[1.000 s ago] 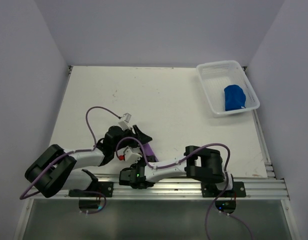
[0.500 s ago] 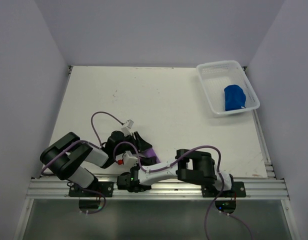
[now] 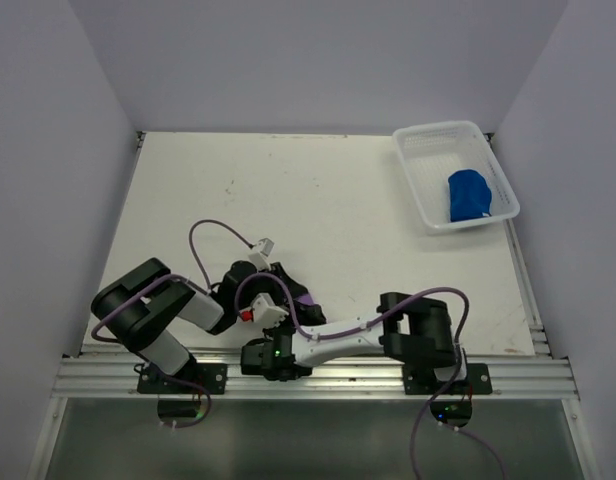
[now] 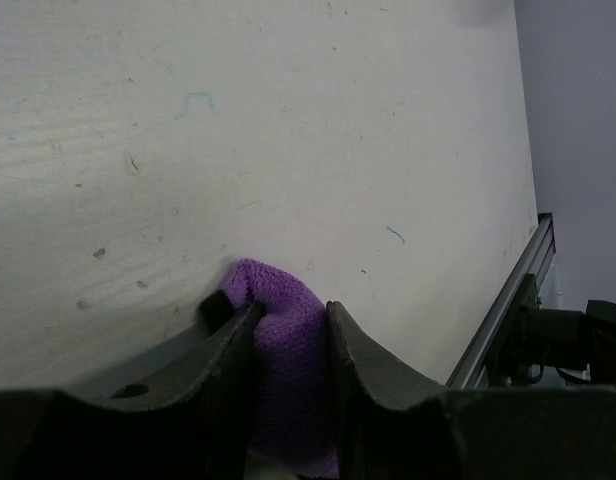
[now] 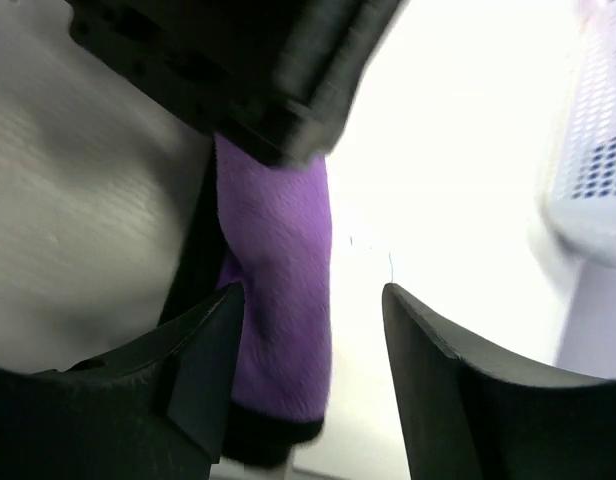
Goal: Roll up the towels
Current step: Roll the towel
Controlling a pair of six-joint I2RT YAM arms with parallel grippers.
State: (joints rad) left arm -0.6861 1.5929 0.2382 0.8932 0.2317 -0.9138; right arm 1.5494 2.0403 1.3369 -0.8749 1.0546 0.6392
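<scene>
cloth, fuzzy and plump with a black edge: the purple towel [image 4: 283, 335] is bunched into a soft roll, pinched between the smooth dark jaws of the left gripper [image 4: 291, 310]; the right gripper [image 5: 310, 290] straddles it, jaws spread

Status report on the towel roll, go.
Left gripper clamped on purple towel at near edge. Right gripper open around it. Blue towel in white basket, far right. Nothing in the way.
</scene>
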